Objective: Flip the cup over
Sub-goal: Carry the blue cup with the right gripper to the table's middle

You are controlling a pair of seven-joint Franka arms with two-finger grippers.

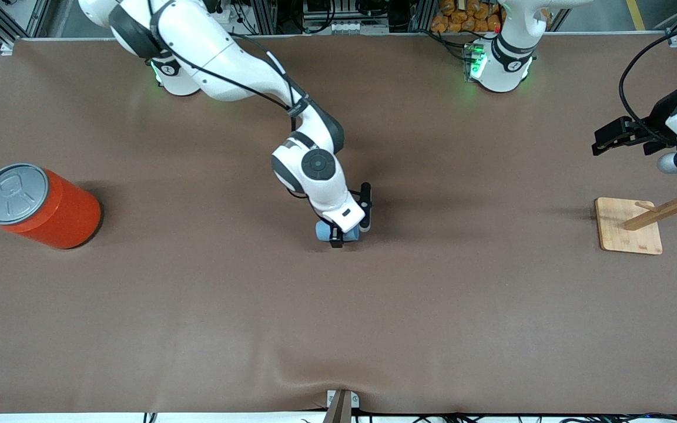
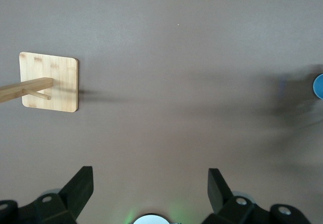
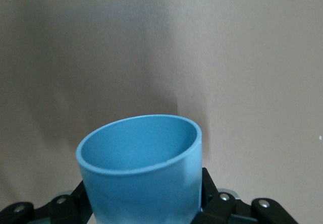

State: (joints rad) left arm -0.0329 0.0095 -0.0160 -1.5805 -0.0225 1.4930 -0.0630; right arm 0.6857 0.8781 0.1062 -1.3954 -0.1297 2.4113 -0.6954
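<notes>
Right gripper (image 1: 345, 234) is clamping the cup (image 1: 338, 231) near the middle of the table (image 1: 338, 305), fingers pinching its sides. The cup is small, light-blue smooth plastic, tapered, no handle; in the right wrist view its round open mouth (image 3: 139, 143) is facing away from the gripper, darker blue inside, rim thin and even. Can't tell whether it's touching the mat or just above it. Table covering is matte brown, slightly rippled at the edge nearest the front camera. Left gripper (image 1: 615, 140) is waiting up in the air over the left arm's end of the table, black fingers (image 2: 81, 186) spread wide, nothing between them. Under it a wooden stand (image 1: 630, 225): flat pale bamboo base with rounded corners, slanted post with pegs. Near the right arm's edge an orange can (image 1: 50, 207) is standing, cylindrical, glossy, grey pull-tab lid.
</notes>
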